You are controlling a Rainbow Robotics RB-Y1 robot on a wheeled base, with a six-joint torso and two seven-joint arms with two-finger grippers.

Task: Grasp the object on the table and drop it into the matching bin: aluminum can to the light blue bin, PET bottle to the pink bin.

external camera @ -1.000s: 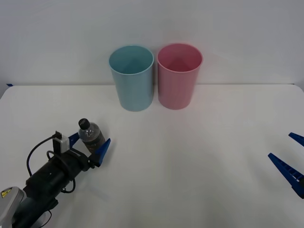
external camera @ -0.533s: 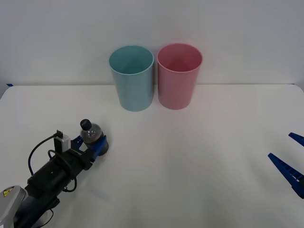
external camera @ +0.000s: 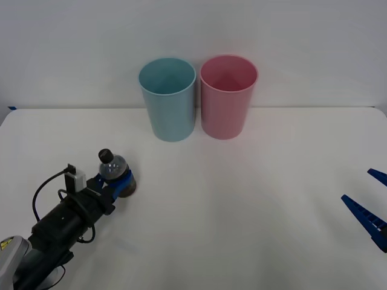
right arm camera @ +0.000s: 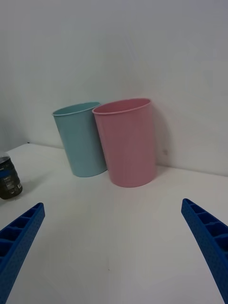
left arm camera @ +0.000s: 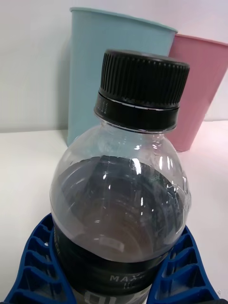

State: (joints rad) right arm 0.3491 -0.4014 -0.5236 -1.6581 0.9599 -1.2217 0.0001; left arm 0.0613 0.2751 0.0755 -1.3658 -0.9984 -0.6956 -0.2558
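Note:
The PET bottle point(external camera: 113, 169) is small and clear, with a black cap, dark brown liquid and a dark label. It stands at the left of the white table point(external camera: 242, 199). My left gripper point(external camera: 120, 183) is shut on its lower body. Up close, the bottle point(left arm camera: 121, 190) sits between the blue ribbed fingers point(left arm camera: 42, 270). The light blue bin point(external camera: 168, 98) and the pink bin point(external camera: 228, 95) stand side by side at the back of the table. My right gripper point(external camera: 369, 202) hangs open at the table's right edge, far from the bottle point(right arm camera: 8, 176).
A plain pale wall rises right behind the two bins. A black cable loops over the left wrist point(external camera: 48, 187). Bare white tabletop stretches between the bottle, the bins point(right arm camera: 124, 142) and the right gripper point(right arm camera: 114, 256).
The left fingers, wide apart around the bottle a second ago, have closed on its lower body. The bottle is in about the same place. The right arm has not moved.

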